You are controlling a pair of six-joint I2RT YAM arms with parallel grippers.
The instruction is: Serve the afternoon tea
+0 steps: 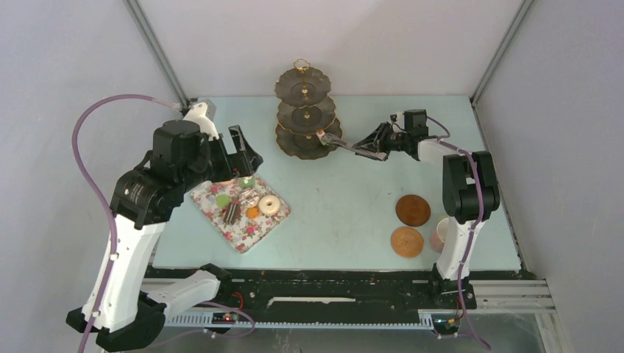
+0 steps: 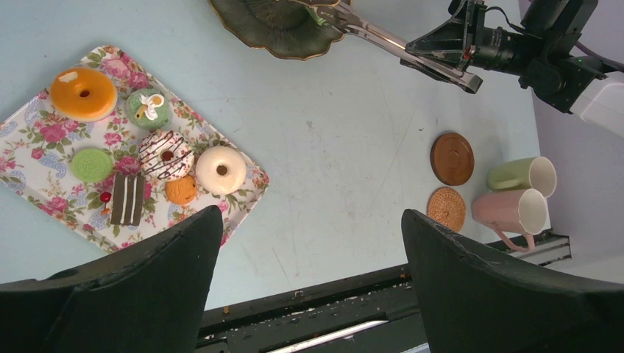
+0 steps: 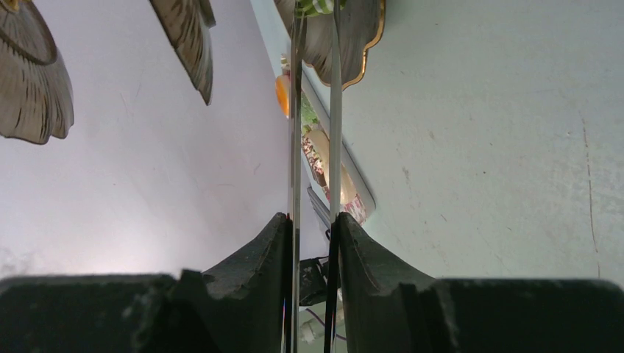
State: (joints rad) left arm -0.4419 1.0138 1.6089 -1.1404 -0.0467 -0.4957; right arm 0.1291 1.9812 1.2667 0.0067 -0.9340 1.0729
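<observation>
Steel tongs pinched in the right claw point straight at the stand, green cake over its bottom tier; left claw spread.

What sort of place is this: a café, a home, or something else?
Probably a robot test booth, not a café: a left arm and a right arm mounted at a table, bare grey walls, and toy cakes on a tray.

I see open tabletop in the middle, between floral tray and coasters; tiered stand and tongs block far centre, cups crowd right edge.
</observation>
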